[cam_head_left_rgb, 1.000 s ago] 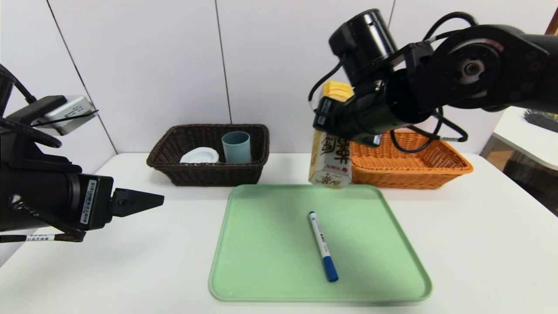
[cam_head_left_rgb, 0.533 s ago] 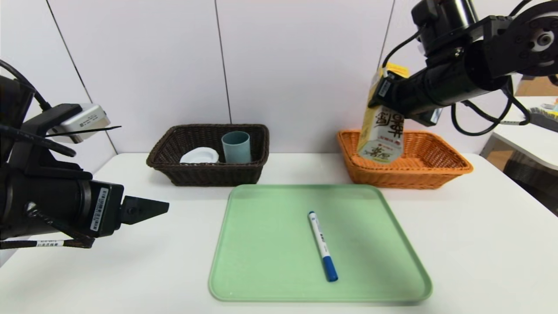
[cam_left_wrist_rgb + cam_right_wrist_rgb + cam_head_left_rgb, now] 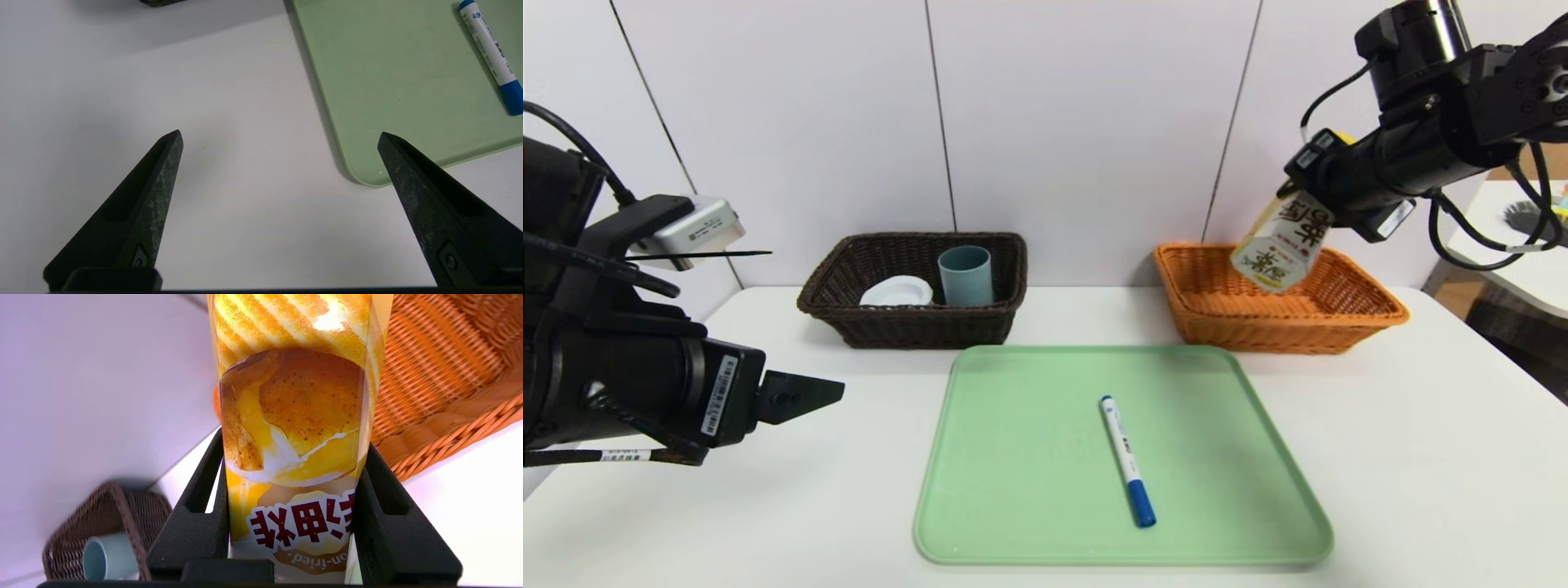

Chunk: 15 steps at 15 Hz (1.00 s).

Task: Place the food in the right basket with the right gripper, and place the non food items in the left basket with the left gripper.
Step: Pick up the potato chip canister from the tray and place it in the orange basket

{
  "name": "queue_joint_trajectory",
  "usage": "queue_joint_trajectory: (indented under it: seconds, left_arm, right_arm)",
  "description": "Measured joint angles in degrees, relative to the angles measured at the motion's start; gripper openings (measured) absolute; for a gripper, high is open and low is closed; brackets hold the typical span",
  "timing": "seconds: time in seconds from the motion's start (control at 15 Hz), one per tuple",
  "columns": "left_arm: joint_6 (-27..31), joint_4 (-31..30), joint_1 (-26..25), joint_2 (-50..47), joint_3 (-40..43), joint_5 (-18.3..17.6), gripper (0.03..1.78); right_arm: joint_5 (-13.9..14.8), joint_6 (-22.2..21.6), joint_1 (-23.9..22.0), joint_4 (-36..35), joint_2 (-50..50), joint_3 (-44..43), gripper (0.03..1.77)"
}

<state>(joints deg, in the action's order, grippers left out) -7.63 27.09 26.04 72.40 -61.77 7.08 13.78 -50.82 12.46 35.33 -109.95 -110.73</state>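
Note:
My right gripper [image 3: 1327, 204] is shut on the yellow-and-white chip carton [image 3: 1281, 243], held tilted in the air over the orange-tan basket [image 3: 1278, 331]; in the right wrist view the carton [image 3: 294, 428] fills the space between both fingers [image 3: 192, 522]. The white marker with blue cap [image 3: 1128, 459] lies on the green tray [image 3: 1021, 490]. The blue cup [image 3: 965, 276] and the white round piece [image 3: 897, 291] sit inside the dark brown basket [image 3: 907, 327]. My left gripper [image 3: 280, 139] is open above bare table left of the tray [image 3: 367, 81], the marker [image 3: 490, 53] well ahead of it.
The white table [image 3: 1421, 457] carries both baskets along the back wall. A second white table [image 3: 1515, 261] stands off to the far right. The right wrist view also catches the dark basket [image 3: 118, 522] with the cup [image 3: 104, 557] in it.
My right arm has carried the carton rightward, from the tray's back edge to above the orange-tan basket, tilting it. The left gripper has crept slightly toward the tray.

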Motion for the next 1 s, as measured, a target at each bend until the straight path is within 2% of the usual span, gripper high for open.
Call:
queue_joint_trajectory:
  seconds: [0.13,0.4,0.53,1.0]
  left_arm:
    - [0.04,0.02,0.50,0.09,-0.05,1.18,1.69]
    - [0.04,-0.13,1.90,0.37,-0.24,2.97,1.69]
    - [0.00,-0.07,2.07,0.43,-0.35,3.05,1.69]
    - [-0.16,0.11,2.18,-0.57,1.82,3.05,1.69]
  right_arm:
    - [0.09,-1.40,-1.60,0.02,-1.24,0.12,0.81]
    - [0.17,-1.52,-2.88,-0.57,-4.46,0.01,0.81]
    - [0.09,-1.21,-4.17,-2.65,-5.84,-0.84,0.81]
    - [-1.35,0.61,-5.60,-3.24,-8.79,-1.15,0.80]
